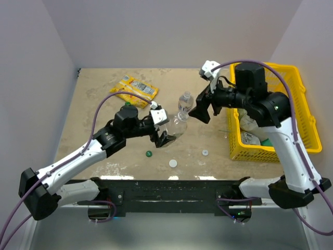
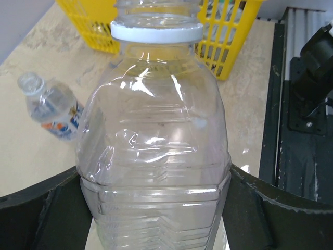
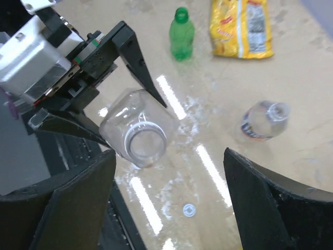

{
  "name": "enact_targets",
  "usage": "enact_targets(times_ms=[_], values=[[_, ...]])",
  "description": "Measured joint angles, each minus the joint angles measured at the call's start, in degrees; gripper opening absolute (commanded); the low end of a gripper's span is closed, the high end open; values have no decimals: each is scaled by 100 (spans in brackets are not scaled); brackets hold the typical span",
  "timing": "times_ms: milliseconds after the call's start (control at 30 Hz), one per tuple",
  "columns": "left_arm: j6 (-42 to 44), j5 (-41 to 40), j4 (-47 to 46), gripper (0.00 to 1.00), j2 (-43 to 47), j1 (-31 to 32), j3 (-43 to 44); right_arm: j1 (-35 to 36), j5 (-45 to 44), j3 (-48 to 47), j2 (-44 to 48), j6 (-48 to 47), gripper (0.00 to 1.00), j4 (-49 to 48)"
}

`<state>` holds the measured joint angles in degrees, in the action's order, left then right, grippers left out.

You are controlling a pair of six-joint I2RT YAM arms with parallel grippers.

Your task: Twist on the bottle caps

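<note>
My left gripper (image 1: 162, 130) is shut on a clear unlabelled bottle (image 1: 176, 126), holding it tilted above the table. In the left wrist view both fingers (image 2: 52, 208) press the bottle (image 2: 156, 135), whose open mouth has a white neck ring (image 2: 156, 31). My right gripper (image 1: 204, 107) hangs open just right of that mouth, nothing between its fingers (image 3: 281, 208). A labelled clear bottle (image 1: 185, 101) stands behind. The green bottle (image 3: 182, 34) stands far left, partly hidden by my left arm in the top view. A green cap (image 1: 149, 153) and two white caps (image 1: 173, 163) (image 1: 205, 152) lie on the table.
A yellow snack packet (image 1: 134, 89) lies at the back left. A yellow basket (image 1: 302, 104) holding containers stands at the right, under my right arm. White walls close in the table on three sides.
</note>
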<state>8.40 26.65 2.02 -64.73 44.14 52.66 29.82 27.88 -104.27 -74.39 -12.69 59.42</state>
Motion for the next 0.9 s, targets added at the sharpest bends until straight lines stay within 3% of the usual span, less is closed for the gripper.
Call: enact_targets(times_ms=[67,200,333,533,700,900], values=[[83,-201,343,0,293,-66,-127,-2,-105,-15,216,-157,84,17],[83,-597,942,0,850,-503,-177,-4,-28,863,942,-527,65,-31],[-57,-977,1276,0,1088,-1145,-17,31,216,2184,1248,-1172,63,-9],[-192,-1016,1349,0,1237,-1419,492,857,-55,3821,413,-2343,56,-487],[-238,-1106,1204,0,1292,-1690,793,1832,-457,4175,-308,-2983,54,-1113],[-413,-1213,1086,0,1419,-1917,848,2509,-798,4221,-1001,-3401,61,-1836]])
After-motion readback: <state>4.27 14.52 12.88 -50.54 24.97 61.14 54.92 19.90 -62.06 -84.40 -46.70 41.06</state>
